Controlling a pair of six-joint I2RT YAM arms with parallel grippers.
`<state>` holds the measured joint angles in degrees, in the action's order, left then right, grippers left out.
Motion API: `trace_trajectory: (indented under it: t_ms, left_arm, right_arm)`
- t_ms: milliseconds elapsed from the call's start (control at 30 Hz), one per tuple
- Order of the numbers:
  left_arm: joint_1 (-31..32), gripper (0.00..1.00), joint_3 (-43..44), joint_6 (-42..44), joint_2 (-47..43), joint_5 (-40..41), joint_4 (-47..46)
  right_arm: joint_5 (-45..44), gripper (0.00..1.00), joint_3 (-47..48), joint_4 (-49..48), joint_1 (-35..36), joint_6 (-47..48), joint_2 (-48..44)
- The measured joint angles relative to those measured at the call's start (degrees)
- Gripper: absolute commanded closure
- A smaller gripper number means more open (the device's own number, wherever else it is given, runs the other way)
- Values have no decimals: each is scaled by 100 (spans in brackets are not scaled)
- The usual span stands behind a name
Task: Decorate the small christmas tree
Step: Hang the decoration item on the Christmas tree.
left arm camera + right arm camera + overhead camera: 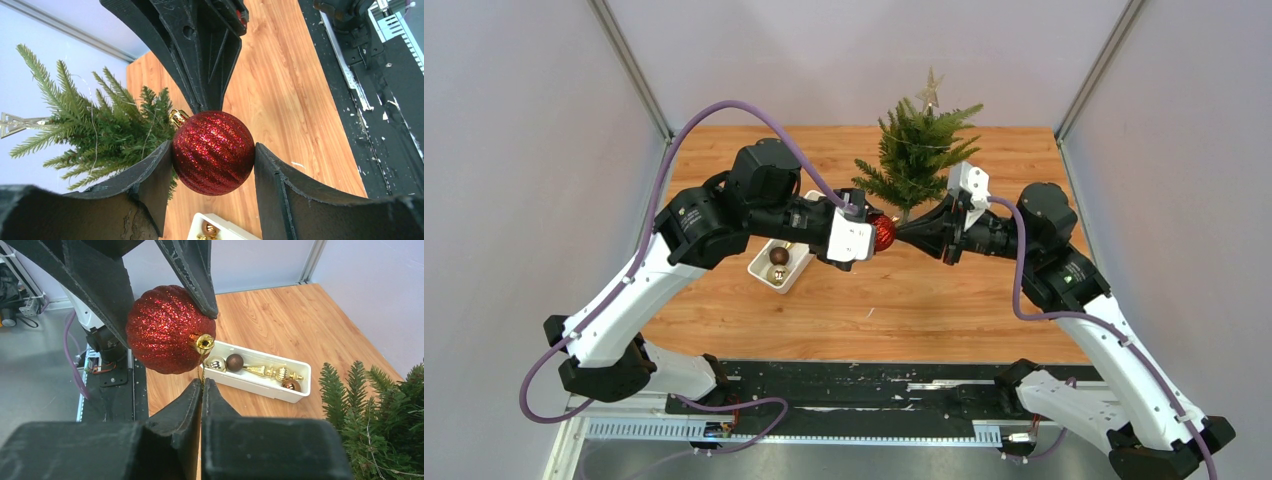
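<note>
The small christmas tree stands at the table's back middle with a star on top; it also shows in the left wrist view and the right wrist view. My left gripper is shut on a red glitter ball ornament, held above the table in front of the tree. The ball also shows in the top view and the right wrist view. My right gripper is shut on the ball's thin gold hanging string just below its gold cap.
A white tray with several gold and brown ornaments lies on the wooden table left of the tree; it also shows in the top view. Grey walls enclose the table on three sides.
</note>
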<state>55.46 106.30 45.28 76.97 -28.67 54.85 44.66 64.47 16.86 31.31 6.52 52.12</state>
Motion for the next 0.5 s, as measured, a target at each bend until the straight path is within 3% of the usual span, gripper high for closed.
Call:
trace_trajectory:
  t_ms: [267,500]
  left_arm:
    - [0,100,-22,13,-2,114,-68]
    - [9,100,-739,623,-94,981,-778]
  right_arm:
    - [-466,100,-4,-4,0,11,-85]
    - [-1493,100,-9,-295,0,415,-271]
